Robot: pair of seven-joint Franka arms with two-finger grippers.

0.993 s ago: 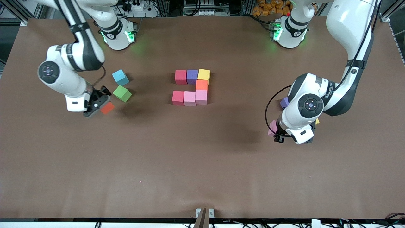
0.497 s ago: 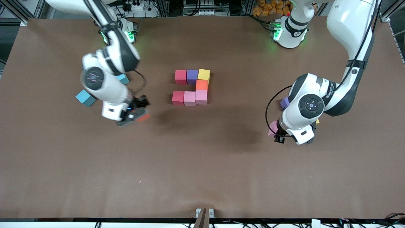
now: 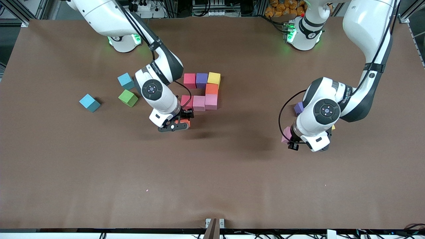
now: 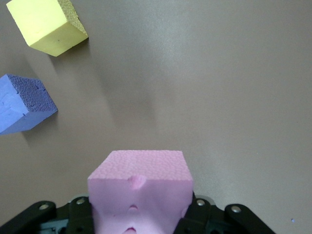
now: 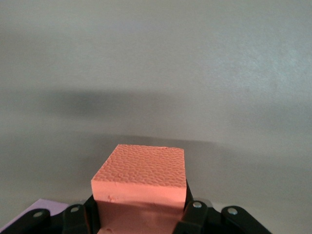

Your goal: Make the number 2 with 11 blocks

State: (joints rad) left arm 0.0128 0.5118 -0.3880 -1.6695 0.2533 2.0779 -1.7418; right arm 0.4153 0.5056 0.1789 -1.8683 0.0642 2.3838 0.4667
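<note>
The left end effector (image 3: 292, 141) pinches a pink block (image 4: 140, 187) above the worktop (image 3: 212, 172) at the left arm's end, near a loose yellow block (image 4: 46, 24) and a purple block (image 4: 22, 103). The right end effector (image 3: 181, 124) pinches an orange block (image 5: 141, 187) over the worktop just nearer the camera than the red block (image 3: 186, 99) of the seven-block cluster. Farther toward the right arm's end lie a green block (image 3: 128, 98) and two light-blue cubes (image 3: 89, 103)
</note>
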